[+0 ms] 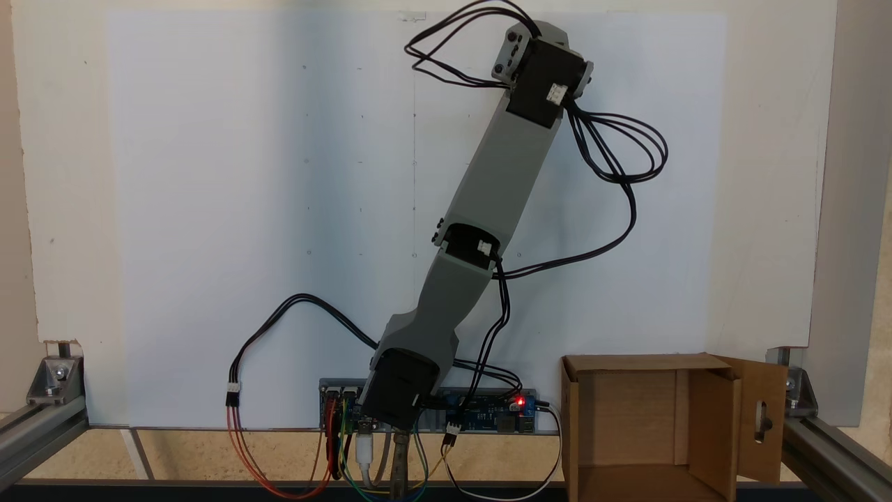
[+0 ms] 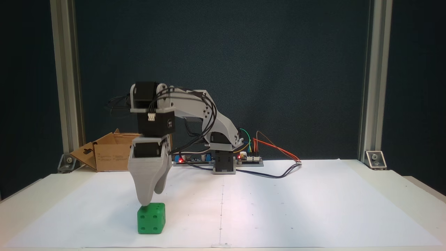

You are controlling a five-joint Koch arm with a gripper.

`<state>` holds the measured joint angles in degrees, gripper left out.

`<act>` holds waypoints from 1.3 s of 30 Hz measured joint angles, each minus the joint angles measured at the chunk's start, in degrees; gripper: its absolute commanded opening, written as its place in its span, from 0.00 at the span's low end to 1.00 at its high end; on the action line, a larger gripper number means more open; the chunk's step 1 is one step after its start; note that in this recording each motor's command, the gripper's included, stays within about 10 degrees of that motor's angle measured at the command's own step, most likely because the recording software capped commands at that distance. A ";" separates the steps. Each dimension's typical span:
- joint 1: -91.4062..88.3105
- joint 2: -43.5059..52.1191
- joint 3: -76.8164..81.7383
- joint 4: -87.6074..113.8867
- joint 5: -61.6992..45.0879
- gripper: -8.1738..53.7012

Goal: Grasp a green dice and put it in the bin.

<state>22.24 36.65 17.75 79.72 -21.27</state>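
The green dice (image 2: 151, 218) sits on the white paper near the front left of a fixed view, pips showing on its front faces. My gripper (image 2: 151, 198) hangs straight down over it. The longer grey fingertip (image 2: 144, 201) reaches the top left edge of the dice, and the shorter one ends a little higher behind it. The jaws overlap, so the gap between them is hidden. Seen from above, the wrist (image 1: 540, 70) covers the dice. The bin (image 1: 627, 418), an open brown cardboard box with a slotted flap, stands beside the arm's base; it is also the bin (image 2: 111, 155) at the back left.
The arm's base and controller board (image 1: 481, 411) with loose wires (image 1: 613, 153) sit at the paper's edge. Aluminium frame posts (image 2: 66, 80) stand at the table corners. White paper (image 2: 296, 205) spreads to the right of the dice.
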 measured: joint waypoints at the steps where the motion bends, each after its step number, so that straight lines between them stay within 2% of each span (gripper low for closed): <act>1: 0.00 -0.09 0.00 0.00 0.00 0.87; 39: -1.05 -5.10 0.00 -6.06 0.18 0.85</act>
<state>21.18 31.55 17.75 73.65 -21.09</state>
